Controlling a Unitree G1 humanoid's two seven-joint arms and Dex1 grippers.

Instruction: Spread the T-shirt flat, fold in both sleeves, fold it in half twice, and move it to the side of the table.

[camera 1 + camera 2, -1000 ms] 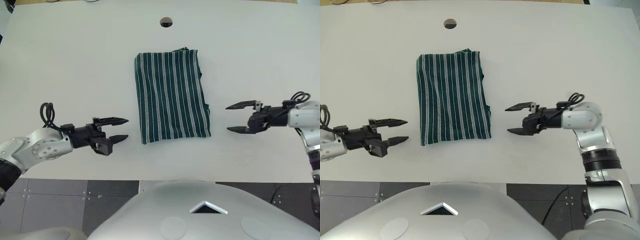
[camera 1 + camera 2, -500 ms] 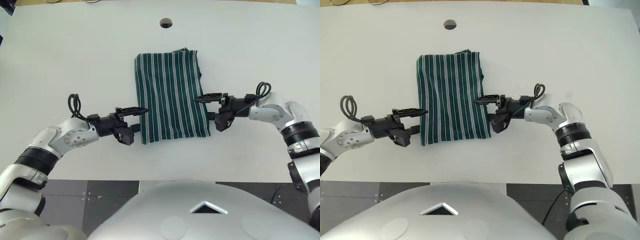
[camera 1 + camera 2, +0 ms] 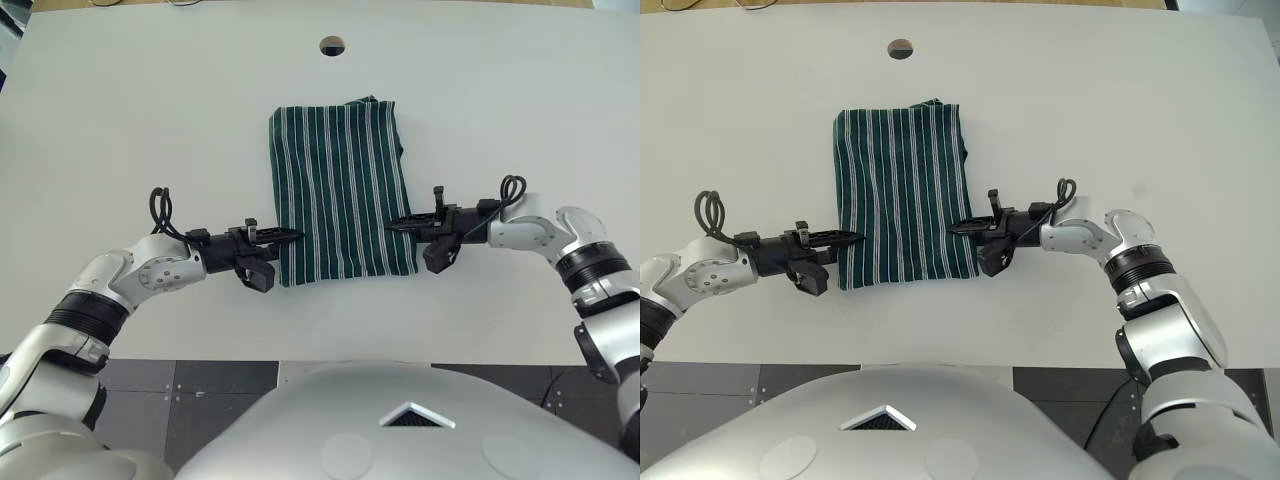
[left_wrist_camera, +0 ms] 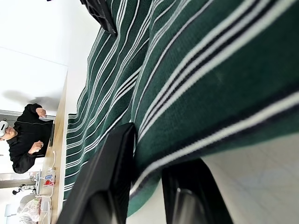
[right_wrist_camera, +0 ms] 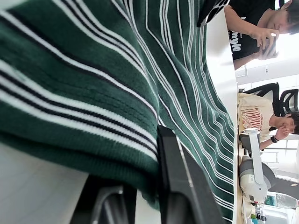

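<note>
A broad white table (image 3: 520, 120), smooth and matte. A T-shirt (image 3: 340, 190) lies flat at its centre, a little toward 12 o'clock, already folded into a tall rectangle.

Risks, as a judgement:
- **Sliding:** the tabletop looks slick. A pull along the surface rather than a lift could drag the whole folded stack out of place.
- **Splitting the layers:** the shirt is several layers of soft knit. Each gripper bites only at the very edge, so it may hold just the top layers, and the fold would open or sag as it rises.
- **Crooked fold:** the shirt's 3 o'clock edge is uneven, with a small bulge. If the two arms rise at different rates, the next fold would come out skewed.

The fabric is dark green with thin white stripes running from 12 to 6 o'clock. It is limp, slightly ribbed, and rounded where it doubles over.

The left gripper (image 3: 285, 237) is at the shirt's 8 o'clock corner, its jaws closed on the cloth. In the left wrist view the hem is pinched between flat black fingers (image 4: 110, 186).

The right gripper (image 3: 400, 225) is at the 4 o'clock edge, likewise clamped on the cloth. Its hard, narrow black fingers (image 5: 180, 182) have fabric bunched over them.

A small round hole (image 3: 331, 45) with a dark rim sits in the tabletop, well apart from the shirt at 12 o'clock.
</note>
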